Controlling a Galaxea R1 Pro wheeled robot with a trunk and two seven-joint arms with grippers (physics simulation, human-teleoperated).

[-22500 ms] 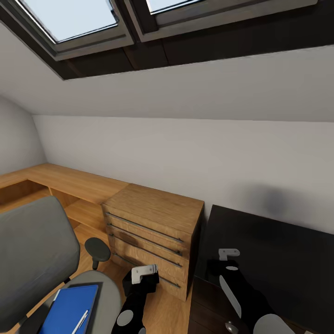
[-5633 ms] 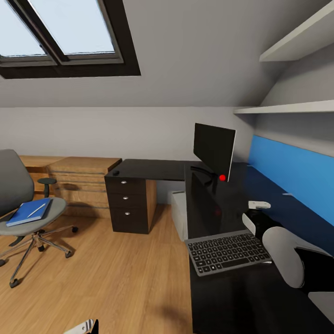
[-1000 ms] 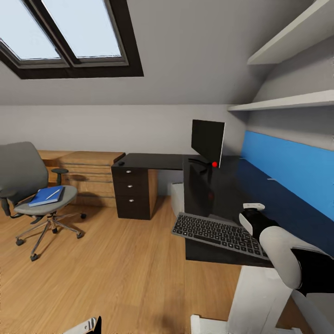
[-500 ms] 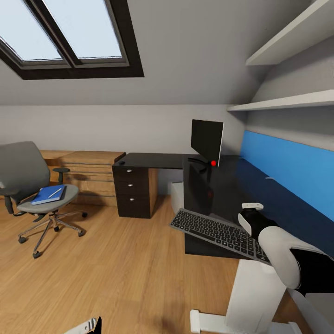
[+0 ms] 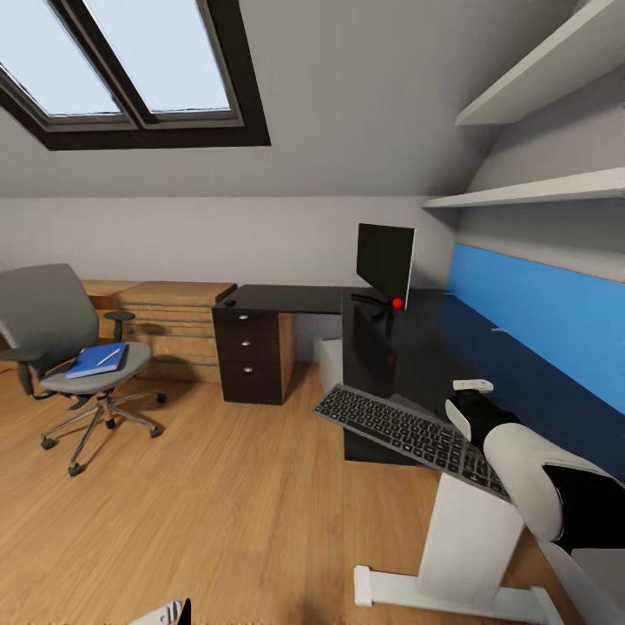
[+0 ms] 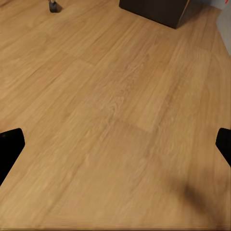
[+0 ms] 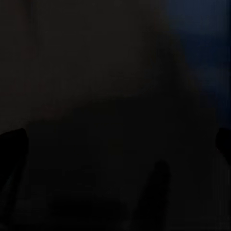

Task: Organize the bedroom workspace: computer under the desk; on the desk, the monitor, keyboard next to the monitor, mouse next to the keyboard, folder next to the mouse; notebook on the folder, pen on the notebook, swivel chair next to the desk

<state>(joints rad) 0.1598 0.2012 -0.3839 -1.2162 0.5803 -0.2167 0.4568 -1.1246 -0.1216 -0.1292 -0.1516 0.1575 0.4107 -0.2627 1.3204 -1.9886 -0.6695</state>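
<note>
The keyboard (image 5: 408, 430) hangs tilted in the air past the near end of the black desk (image 5: 286, 300), with my right gripper (image 5: 473, 415) open at its far edge. The right wrist view is almost black. On the desk stand the monitor (image 5: 385, 262) and, at the far left corner, the small dark mouse (image 5: 229, 303). The pale computer (image 5: 330, 365) sits under the desk. At the left, the swivel chair (image 5: 52, 321) carries the blue folder (image 5: 94, 362) with the pen (image 5: 108, 355) on it; the notebook is hidden. My left gripper (image 6: 115, 154) is open above the floor.
A black drawer unit (image 5: 247, 356) supports the desk's far wing, and a white pedestal leg (image 5: 469, 547) stands close in front of me. Low wooden drawers (image 5: 174, 325) line the back wall. A blue panel (image 5: 538, 304) and shelves (image 5: 529, 191) are at the right. Wood floor (image 5: 217, 486) separates chair and desk.
The camera has drawn back from the desk. The keyboard stayed with my right arm, so it now overhangs the desk's end and tilts more. The left arm has not moved.
</note>
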